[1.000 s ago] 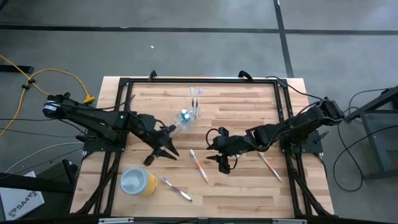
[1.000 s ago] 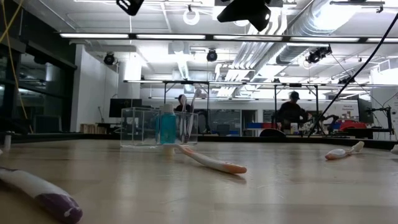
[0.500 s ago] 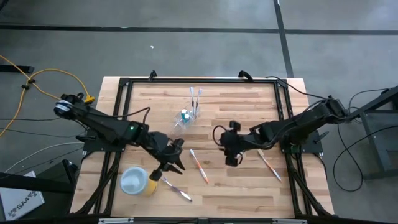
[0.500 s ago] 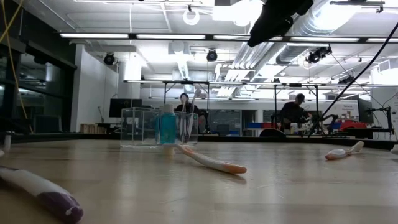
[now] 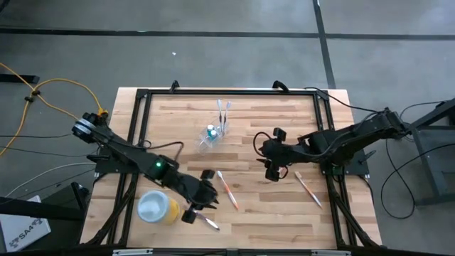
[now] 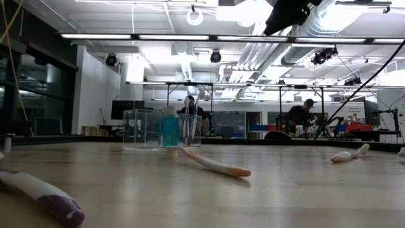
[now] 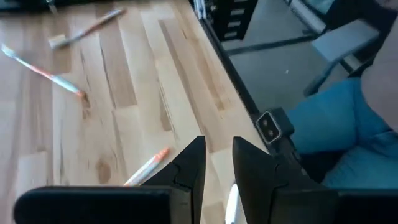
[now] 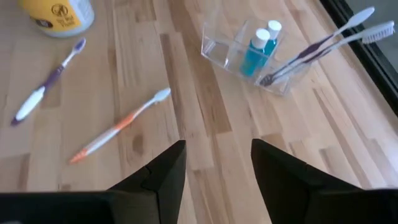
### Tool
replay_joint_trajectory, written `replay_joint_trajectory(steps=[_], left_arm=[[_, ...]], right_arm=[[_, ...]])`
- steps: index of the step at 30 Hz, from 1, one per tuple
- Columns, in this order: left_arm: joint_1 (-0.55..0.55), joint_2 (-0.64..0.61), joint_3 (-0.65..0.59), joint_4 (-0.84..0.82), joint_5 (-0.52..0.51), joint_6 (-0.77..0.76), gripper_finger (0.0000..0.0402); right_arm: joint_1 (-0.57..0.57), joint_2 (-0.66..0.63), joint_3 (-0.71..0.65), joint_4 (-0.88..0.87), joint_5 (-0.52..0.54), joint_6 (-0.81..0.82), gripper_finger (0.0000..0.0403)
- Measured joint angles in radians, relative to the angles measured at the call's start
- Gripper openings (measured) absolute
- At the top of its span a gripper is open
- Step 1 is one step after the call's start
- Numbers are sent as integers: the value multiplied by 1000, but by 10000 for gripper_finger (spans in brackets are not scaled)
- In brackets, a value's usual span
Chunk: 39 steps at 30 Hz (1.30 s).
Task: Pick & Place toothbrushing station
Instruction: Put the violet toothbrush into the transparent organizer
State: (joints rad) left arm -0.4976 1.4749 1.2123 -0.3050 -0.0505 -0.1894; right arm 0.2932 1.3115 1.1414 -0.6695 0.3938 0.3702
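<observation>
The clear plastic cup (image 5: 213,132) stands on its base at the table's far middle. It holds two blue tubes (image 8: 256,46) and two toothbrushes (image 8: 323,45) that lean out over its rim. An orange-handled toothbrush (image 5: 227,189) lies flat at mid-table. A purple-handled one (image 5: 204,217) lies near the front edge. My left gripper (image 5: 195,210) hangs over the purple brush's end, its fingers a narrow gap apart with nothing between them (image 7: 217,155). My right gripper (image 5: 274,171) is open above bare wood to the right of the centre (image 8: 214,155).
A yellow cup (image 5: 158,208) with a pale top stands at the near left, close to my left gripper. Another toothbrush (image 5: 308,187) lies on the right side by the black frame rail (image 5: 328,142). People show in the room beyond the table in the low view.
My left gripper has swung from beside the clear cup toward the table's near edge and now stands over the purple toothbrush next to the yellow cup. My right gripper has drawn back toward the table's right edge and risen a little. No object has moved.
</observation>
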Motion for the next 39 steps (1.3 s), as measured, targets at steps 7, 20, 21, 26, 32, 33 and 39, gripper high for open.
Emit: replay_joint_trajectory(steps=[7,20,21,26,32,33,39], left_arm=[[-2,122,129,-138,15,-29,76],[-39,275,205,-228,132,-176,69],[-44,275,205,-249,130,-180,69],[-58,302,204,-281,90,-227,69],[-66,342,205,-311,19,-238,68],[-69,349,205,-320,18,-238,68],[-77,396,205,-326,37,-268,68]], right_arm=[[1,-9,0,-6,-1,-10,174],[1,-9,0,-18,-13,-34,174],[1,-9,0,-18,-23,-34,174],[1,-9,0,-12,-40,-34,174],[1,-9,0,-2,-59,-34,174],[1,-9,0,0,-62,-34,174],[1,-9,0,10,-84,-29,174]])
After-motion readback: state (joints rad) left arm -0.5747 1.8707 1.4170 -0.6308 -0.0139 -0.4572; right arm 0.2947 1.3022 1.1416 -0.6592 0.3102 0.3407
